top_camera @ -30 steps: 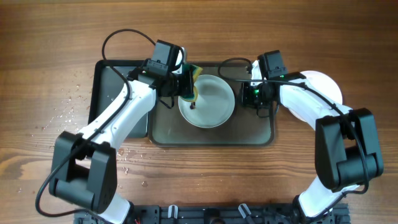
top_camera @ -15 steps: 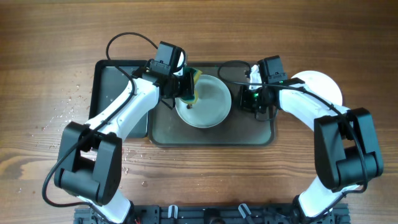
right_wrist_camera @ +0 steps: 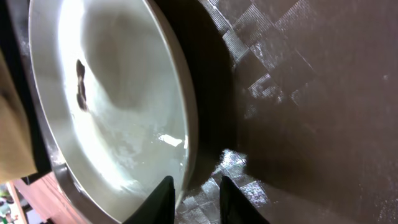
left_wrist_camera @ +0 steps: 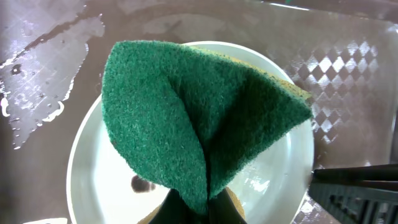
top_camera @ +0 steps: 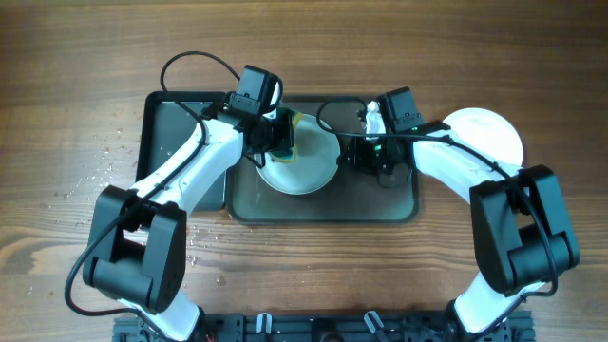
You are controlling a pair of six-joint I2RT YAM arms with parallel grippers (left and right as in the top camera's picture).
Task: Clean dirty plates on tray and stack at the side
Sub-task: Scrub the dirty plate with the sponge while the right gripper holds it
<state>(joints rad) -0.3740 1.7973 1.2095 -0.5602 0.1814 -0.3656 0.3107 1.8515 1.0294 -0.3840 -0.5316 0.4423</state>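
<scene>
One white plate, wet-shiny with a dark speck, sits left of centre on the tray. Left claw pinches a folded green sponge over it. Right claw straddles its rim, narrowly parted; grip unclear. Farther right, a second plate lies on the table.

The right gripper has its two dark fingertips apart at the wet rim of a white plate. A dark speck sits in the plate. Beneath is the tray, chequered and glistening. A tan sponge edges in at left.
</scene>
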